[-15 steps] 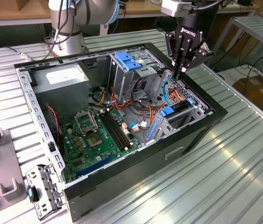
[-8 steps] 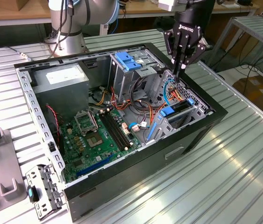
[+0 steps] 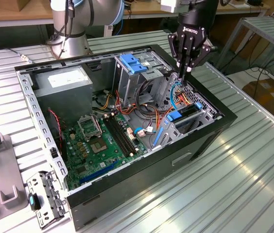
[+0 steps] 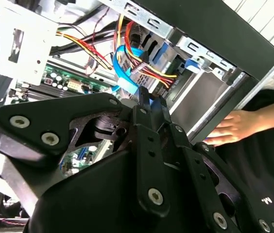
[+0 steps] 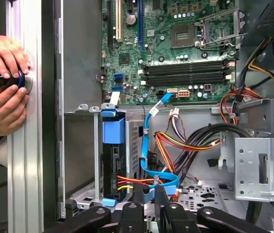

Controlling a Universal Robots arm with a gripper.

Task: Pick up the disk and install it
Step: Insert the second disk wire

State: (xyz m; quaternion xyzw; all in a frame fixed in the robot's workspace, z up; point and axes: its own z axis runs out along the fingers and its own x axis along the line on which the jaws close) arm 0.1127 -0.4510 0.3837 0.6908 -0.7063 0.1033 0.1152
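Observation:
The disk [image 5: 110,167] sits edge-on in a slot of the lower drive cage [image 3: 195,114], a dark body with blue plastic at both ends. In the exterior view its blue end [image 3: 175,117] shows at the cage's front. My gripper [image 3: 188,69] hangs just above the cage, by the case's far wall, over the blue data cable [image 5: 149,145] and the orange and yellow power wires. Its fingers [image 5: 138,196] stand close together with the blue data cable between them. In the second wrist view the gripper [image 4: 150,101] points down at the same cables.
The open computer case [image 3: 142,167] lies on a ribbed metal table. Inside are the motherboard [image 3: 103,141], a grey power supply [image 3: 64,80] and an upper cage with a blue latch [image 3: 134,63]. A person's hands [image 5: 3,82] rest on a round knob beside the case. A loose bracket [image 3: 44,196] lies in front.

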